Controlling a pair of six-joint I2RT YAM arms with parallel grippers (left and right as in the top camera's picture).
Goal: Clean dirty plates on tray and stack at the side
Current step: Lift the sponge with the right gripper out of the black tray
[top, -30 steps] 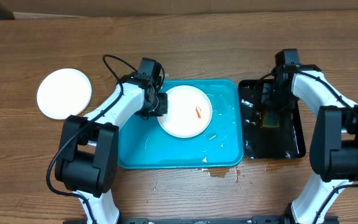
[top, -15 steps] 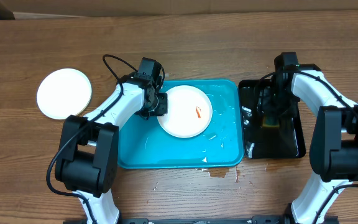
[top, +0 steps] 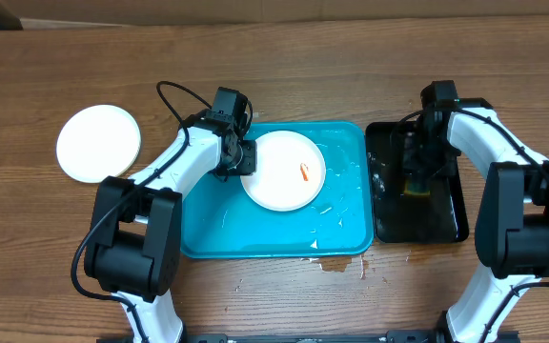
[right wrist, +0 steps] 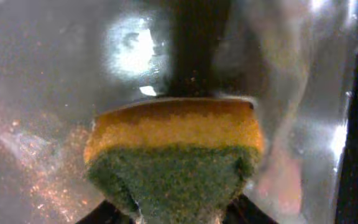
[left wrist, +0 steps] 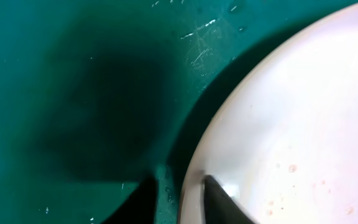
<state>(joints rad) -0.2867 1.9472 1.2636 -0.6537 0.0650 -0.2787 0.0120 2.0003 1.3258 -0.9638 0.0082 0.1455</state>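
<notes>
Wooden table (top: 274,67) bears the tray (top: 255,238) at centre, its smeared plate (top: 279,181) clamped at the rim by the unmoved left gripper (top: 244,157), while at right the right gripper (top: 416,171) has resettled, pinching the sponge (right wrist: 176,149) over the black tray (top: 446,224), grips only wrist views confirm, so wiping seems next; a clean plate (top: 98,143) waits upper left.

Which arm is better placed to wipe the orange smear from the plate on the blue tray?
Right. The right pincer grips the sponge in the black tray; the left pincer pinches the plate at its rim, steadying it.
</notes>
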